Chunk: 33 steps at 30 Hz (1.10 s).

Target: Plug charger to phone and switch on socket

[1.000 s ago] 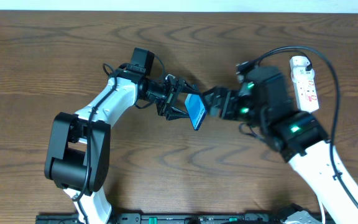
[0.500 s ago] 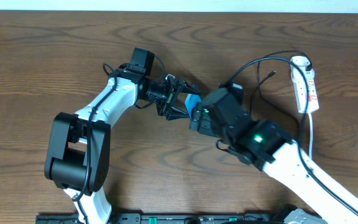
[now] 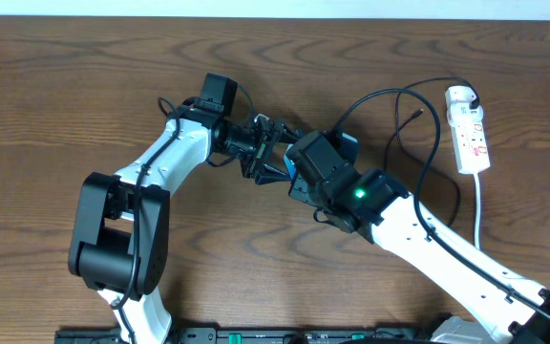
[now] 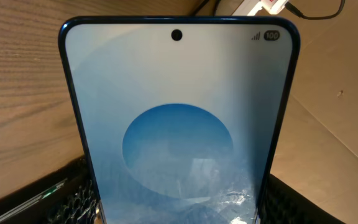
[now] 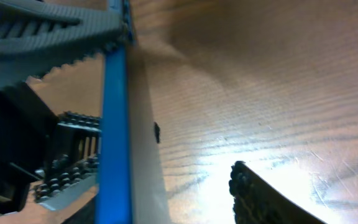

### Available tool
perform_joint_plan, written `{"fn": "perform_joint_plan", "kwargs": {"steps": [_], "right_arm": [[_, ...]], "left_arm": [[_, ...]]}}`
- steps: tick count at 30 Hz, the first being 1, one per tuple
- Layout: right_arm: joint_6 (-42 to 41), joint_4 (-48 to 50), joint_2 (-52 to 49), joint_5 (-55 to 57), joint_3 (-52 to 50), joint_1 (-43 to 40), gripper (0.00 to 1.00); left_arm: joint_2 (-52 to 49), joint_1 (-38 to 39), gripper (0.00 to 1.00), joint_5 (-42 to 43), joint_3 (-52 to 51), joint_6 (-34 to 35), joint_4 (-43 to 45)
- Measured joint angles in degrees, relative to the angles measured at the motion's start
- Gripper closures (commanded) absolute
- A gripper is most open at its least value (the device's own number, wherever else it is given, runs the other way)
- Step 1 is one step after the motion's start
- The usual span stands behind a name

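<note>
The phone (image 4: 179, 124), its blue screen lit, stands on edge between the fingers of my left gripper (image 4: 179, 202), which is shut on its lower end. From overhead, my left gripper (image 3: 277, 158) holds it above mid-table, and only blue slivers of the phone (image 3: 349, 142) show past my right gripper (image 3: 304, 164). In the right wrist view the phone's blue edge (image 5: 114, 124) runs close by at left. One right finger (image 5: 260, 196) stands apart from it, bare wood between. The charger (image 3: 380, 96) loops from the socket (image 3: 471, 139); its free plug lies on the table.
The socket's thick white cord (image 3: 478, 205) runs toward the front edge at right. My right forearm (image 3: 428, 239) crosses the table's right half. The left arm's base (image 3: 188, 334) stands at front left. The socket's end (image 4: 260, 5) shows beyond the phone.
My right arm has swung left from beside the socket to the phone, its jaws narrowing. The socket and the cable loop are now uncovered. The left arm and phone have not moved.
</note>
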<state>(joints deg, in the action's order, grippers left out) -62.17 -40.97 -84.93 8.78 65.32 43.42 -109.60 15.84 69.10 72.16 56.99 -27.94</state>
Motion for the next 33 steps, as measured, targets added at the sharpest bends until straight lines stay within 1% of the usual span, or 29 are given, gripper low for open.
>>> {"fn": "perform_joint_plan", "kwargs": {"steps": [6, 10, 13, 18, 21, 22, 24, 26, 28, 33], "right_arm": [[-0.26, 0.96, 0.0, 1.44, 0.0, 0.0, 0.67], [-0.37, 1.42, 0.0, 2.05, 0.0, 0.0, 0.79], [-0.44, 2.1, 0.02, 2.21, 0.0, 0.11, 0.85], [-0.15, 3.15, 0.0, 2.05, 0.02, 0.5, 0.97], [0.55, 3.21, 0.0, 2.03, 0.17, 0.87, 0.99], [0.57, 3.21, 0.0, 2.05, 0.17, 0.9, 0.99], [0.55, 3.23, 0.02, 2.1, 0.17, 0.9, 0.99], [0.48, 3.32, 0.0, 2.27, 0.17, 0.87, 0.99], [0.48, 3.26, 0.0, 2.69, 0.2, 0.85, 0.99], [1.03, 2.01, 0.28, 2.78, 0.2, -0.79, 0.99]], "left_arm": [[0.0, 0.0, 0.3, 0.0, 0.0, -0.02, 0.0], [0.0, 0.0, 0.3, 0.0, 0.0, 0.0, 0.02], [0.0, 0.02, 0.3, 0.0, 0.0, 0.0, 0.09], [0.0, 0.02, 0.3, -0.11, 0.0, -0.02, 0.13], [0.0, 0.2, 0.3, -0.22, 0.0, -0.2, 0.11], [0.0, 0.24, 0.29, -0.24, 0.0, -0.22, 0.11], [0.0, 0.22, 0.17, -0.24, 0.0, -0.24, 0.15], [0.0, 0.13, 0.07, 0.07, 0.0, -0.09, 0.96], [0.0, -0.22, 0.01, 0.63, 0.0, -0.15, 3.39], [0.09, -4.33, 0.0, 1.49, 0.37, -0.81, 12.96]]}}
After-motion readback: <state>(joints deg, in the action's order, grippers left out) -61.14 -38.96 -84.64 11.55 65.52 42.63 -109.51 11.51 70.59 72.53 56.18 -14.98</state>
